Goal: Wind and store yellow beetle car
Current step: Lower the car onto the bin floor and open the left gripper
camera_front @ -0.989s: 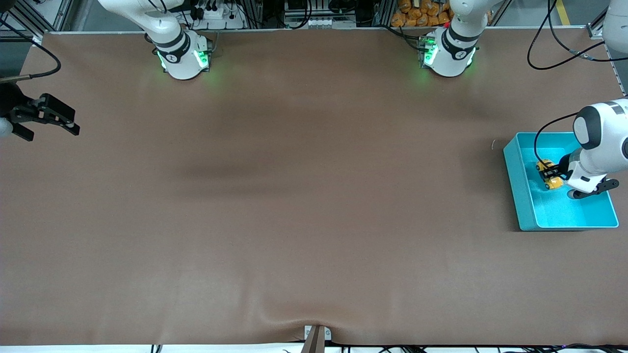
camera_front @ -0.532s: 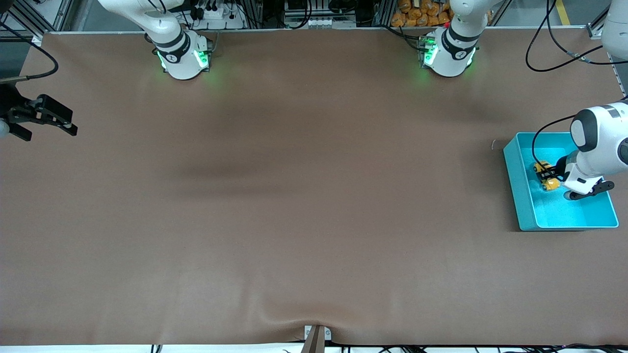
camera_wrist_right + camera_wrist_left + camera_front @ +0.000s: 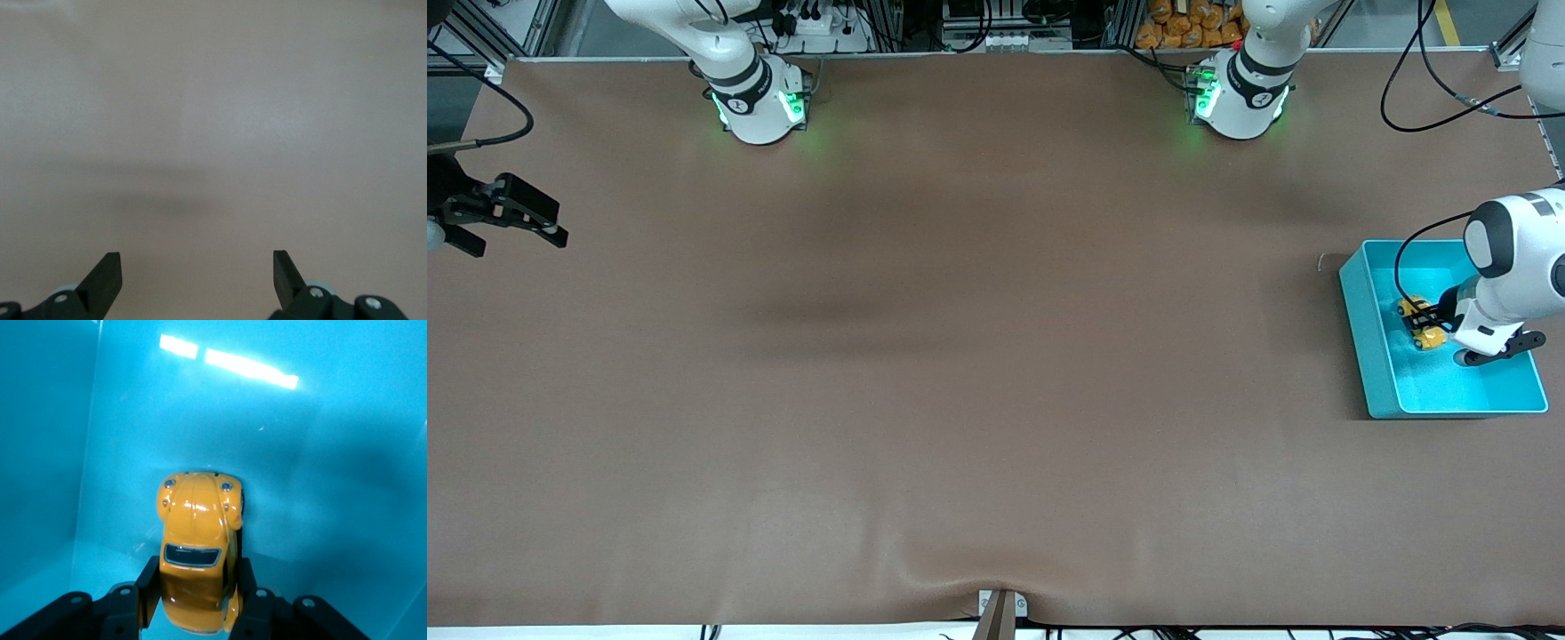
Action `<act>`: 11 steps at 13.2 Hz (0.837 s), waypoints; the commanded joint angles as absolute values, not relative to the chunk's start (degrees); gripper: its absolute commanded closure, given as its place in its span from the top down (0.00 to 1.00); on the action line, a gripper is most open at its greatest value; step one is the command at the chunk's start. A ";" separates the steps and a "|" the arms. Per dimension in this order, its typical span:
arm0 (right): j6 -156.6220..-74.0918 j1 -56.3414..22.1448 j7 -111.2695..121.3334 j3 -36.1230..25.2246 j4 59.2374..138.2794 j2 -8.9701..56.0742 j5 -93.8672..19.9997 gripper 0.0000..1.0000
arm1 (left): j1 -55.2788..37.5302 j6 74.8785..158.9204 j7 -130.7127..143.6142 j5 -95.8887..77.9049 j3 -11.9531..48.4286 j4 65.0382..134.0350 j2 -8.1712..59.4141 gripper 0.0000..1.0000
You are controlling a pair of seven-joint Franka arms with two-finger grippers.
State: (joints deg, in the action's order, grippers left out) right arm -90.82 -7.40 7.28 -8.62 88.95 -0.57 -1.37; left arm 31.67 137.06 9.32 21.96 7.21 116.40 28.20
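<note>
Counted on the brown table [image 3: 978,373]: one yellow beetle car [image 3: 197,550], one turquoise bin [image 3: 1368,356], four robot arms, and two grippers, namely left gripper [image 3: 195,603] and right gripper [image 3: 197,273].

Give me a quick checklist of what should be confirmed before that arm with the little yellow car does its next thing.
1. yellow beetle car is inside the turquoise bin: ok.
2. Car is resting on the bin floor, not hanging: ok, going by the left wrist view.
3. left gripper has let go of the car: not ok; its fingers flank the car's body closely, so a lift now could drag it along.
4. Car upright, roof up: ok.
5. right gripper is out of the way: ok; it waits open over the right arm's end of the table.
</note>
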 commanded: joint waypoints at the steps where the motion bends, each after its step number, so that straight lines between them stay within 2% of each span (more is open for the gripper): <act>1: -91.58 -7.03 6.59 -8.53 89.74 -1.23 -2.37 1.00 | 32.43 137.37 10.28 22.94 7.82 115.31 27.34 1.00; 7: -91.49 -6.77 6.94 -8.53 89.65 -1.23 -2.37 1.00 | 31.47 135.89 10.02 22.76 8.52 115.14 18.39 1.00; 9: -91.58 -6.85 6.94 -8.53 89.56 -1.23 -2.29 1.00 | 29.37 129.85 9.93 22.33 8.70 113.74 14.35 1.00; 11: -91.67 -6.77 6.94 -8.53 89.56 -1.23 -2.37 1.00 | 26.30 119.50 9.67 15.42 8.79 108.84 10.66 1.00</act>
